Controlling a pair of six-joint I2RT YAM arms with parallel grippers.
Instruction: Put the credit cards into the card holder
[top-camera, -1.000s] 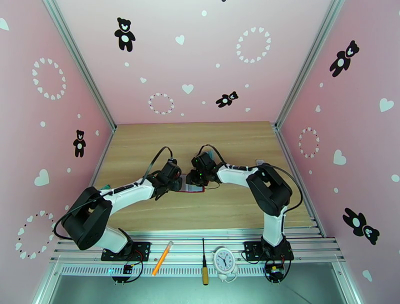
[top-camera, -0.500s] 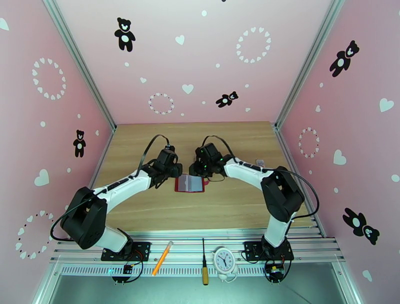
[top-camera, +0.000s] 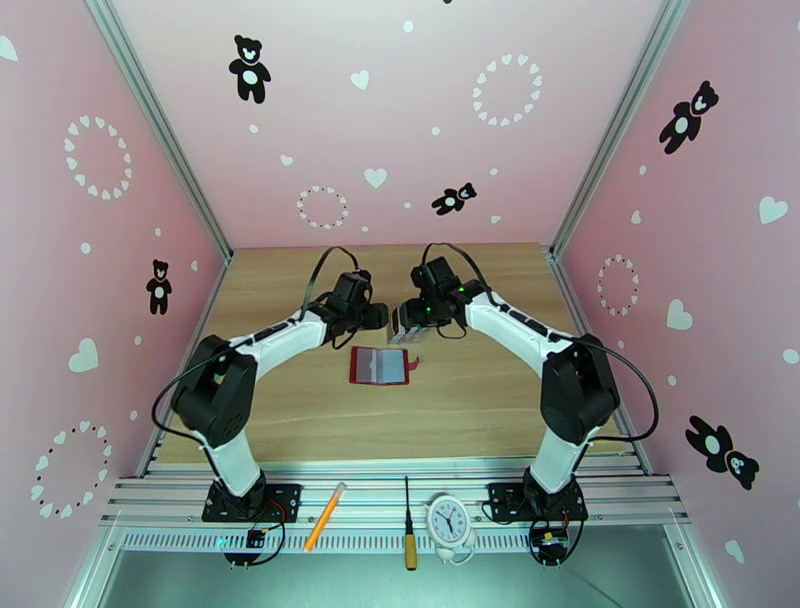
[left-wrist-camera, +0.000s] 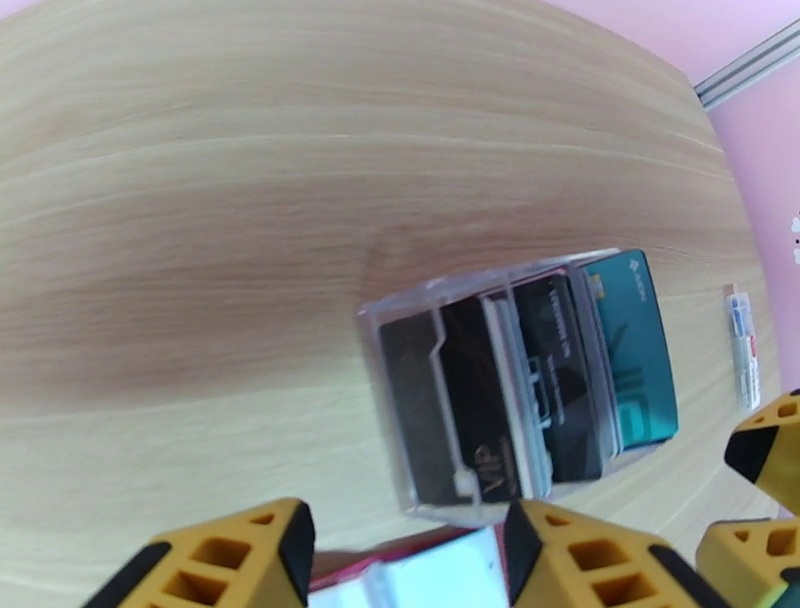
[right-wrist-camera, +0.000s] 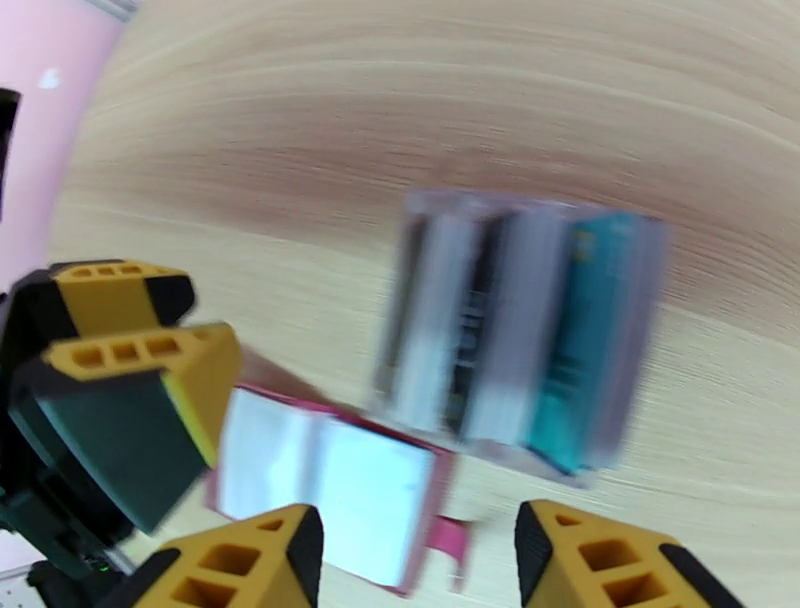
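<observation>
The card holder lies open on the table, dark red with grey clear pockets; it also shows in the right wrist view. Just beyond it stands a clear slotted stand holding the credit cards upright: a teal one, dark ones and pale ones. My left gripper hovers at the stand's left side, open and empty. On the stand's right side my right gripper is open and empty too. In each wrist view the yellow fingertips sit short of the stand.
A small white strip lies on the table to the right of the stand. On the metal rail at the near edge rest an orange pen, a screwdriver and a small white clock. Pink walls close in three sides.
Both grippers have left the card holder and moved away from me to the clear stand. The right gripper's jaws have spread. The card holder stays open on the table.
</observation>
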